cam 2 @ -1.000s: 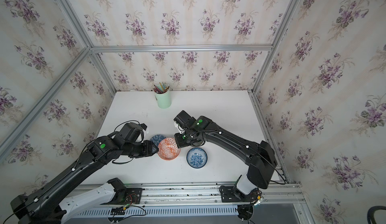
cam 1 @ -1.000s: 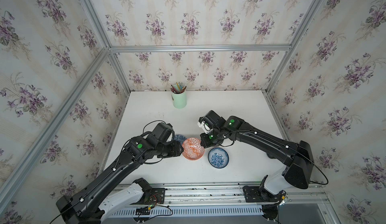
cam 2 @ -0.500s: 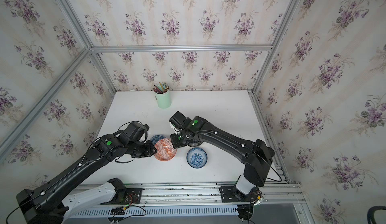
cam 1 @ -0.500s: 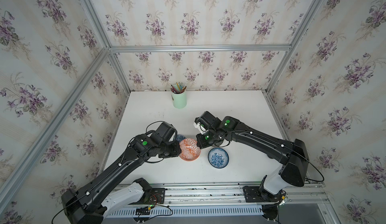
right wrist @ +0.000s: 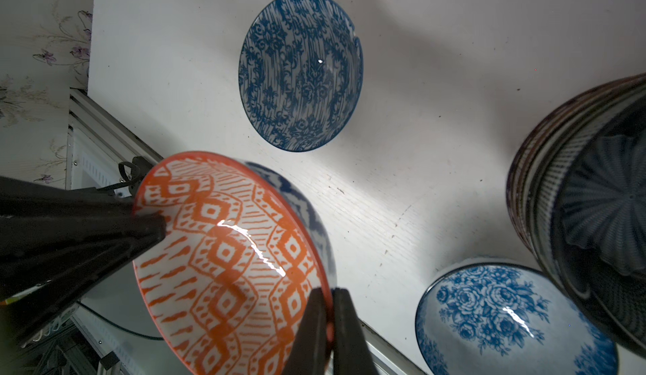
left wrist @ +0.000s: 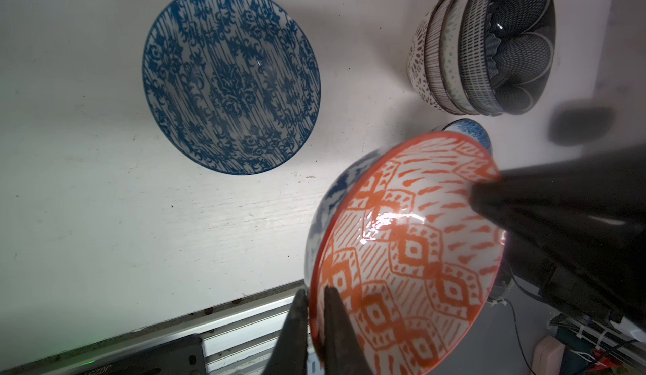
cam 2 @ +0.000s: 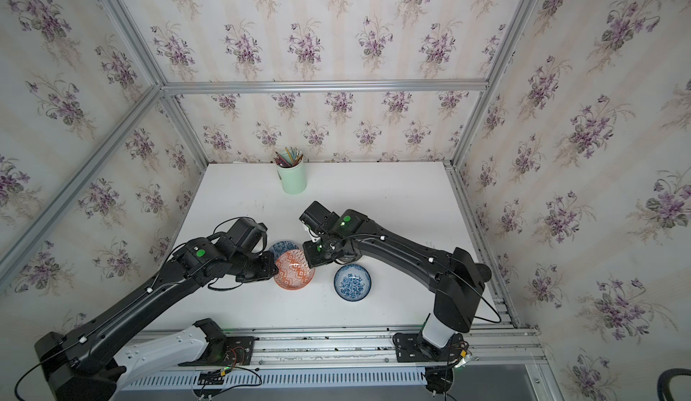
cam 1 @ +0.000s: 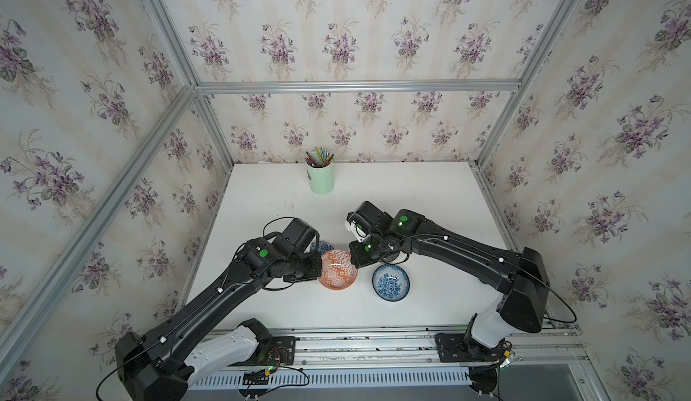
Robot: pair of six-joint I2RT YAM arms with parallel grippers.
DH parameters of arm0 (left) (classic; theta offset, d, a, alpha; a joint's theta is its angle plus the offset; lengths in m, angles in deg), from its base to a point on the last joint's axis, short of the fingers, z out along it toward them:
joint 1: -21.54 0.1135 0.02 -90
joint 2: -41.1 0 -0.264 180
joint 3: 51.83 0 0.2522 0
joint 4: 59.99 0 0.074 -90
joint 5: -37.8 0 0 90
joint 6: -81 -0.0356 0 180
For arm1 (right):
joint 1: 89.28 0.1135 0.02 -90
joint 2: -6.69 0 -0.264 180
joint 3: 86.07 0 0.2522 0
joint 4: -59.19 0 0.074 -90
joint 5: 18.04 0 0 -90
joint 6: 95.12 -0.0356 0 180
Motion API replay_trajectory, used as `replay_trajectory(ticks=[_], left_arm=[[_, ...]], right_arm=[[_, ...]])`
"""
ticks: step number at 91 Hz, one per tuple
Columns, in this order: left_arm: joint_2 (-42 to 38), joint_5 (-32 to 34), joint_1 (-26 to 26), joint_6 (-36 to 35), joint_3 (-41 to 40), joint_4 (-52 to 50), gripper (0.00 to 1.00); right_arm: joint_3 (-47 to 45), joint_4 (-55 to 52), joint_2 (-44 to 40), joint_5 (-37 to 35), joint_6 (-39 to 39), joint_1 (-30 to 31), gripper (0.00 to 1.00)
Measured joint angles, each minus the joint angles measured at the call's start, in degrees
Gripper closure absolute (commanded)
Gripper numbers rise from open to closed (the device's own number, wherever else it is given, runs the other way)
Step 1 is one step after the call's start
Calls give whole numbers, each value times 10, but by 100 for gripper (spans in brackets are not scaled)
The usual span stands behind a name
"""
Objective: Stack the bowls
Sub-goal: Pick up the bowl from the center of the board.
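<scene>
Orange bowl (left wrist: 402, 251): left claw (left wrist: 314, 294) & right claw (right wrist: 330, 296) both clamped on rim, opp. sides.

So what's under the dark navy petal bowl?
Three more bowls sit nested under the dark navy petal bowl. Only their outer walls show: a pale speckled bowl, a lined bowl, then a lattice bowl at the bottom. Their insides are covered.

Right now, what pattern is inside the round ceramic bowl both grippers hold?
Orange diamonds and dashes on white. Round ceramic bowl clearest in right wrist view.
</scene>
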Motion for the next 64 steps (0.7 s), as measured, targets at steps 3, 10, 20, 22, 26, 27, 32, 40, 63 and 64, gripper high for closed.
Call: replay_trajectory(ticks=[3, 10, 20, 22, 26, 27, 32, 40, 63, 64], left_arm=[[1, 1, 0, 1, 0, -1, 94], [4, 6, 2, 2, 0, -2, 100], [7, 7, 1, 2, 0, -4, 100], [8, 7, 1, 2, 0, -5, 100], [10, 7, 1, 2, 0, -6, 100], [10, 7, 1, 2, 1, -7, 100], [12, 9, 1, 2, 3, -10, 100], [12, 14, 1, 2, 7, -15, 100], [6, 23, 0, -1, 8, -29, 100], [6, 24, 0, -1, 8, -29, 100]], right_arm=[[0, 0, 1, 0, -1, 1, 100], [0, 0, 3, 0, -4, 2, 100], [0, 0, 5, -2, -4, 3, 100], [0, 0, 6, -2, -4, 4, 100], [0, 0, 7, 0, -4, 4, 100], [0, 0, 8, 0, -4, 4, 100], [1, 1, 9, 0, -4, 4, 100], [5, 1, 12, 0, -4, 4, 91], [24, 14, 15, 0, -4, 4, 69], [26, 14, 15, 0, -4, 4, 68]])
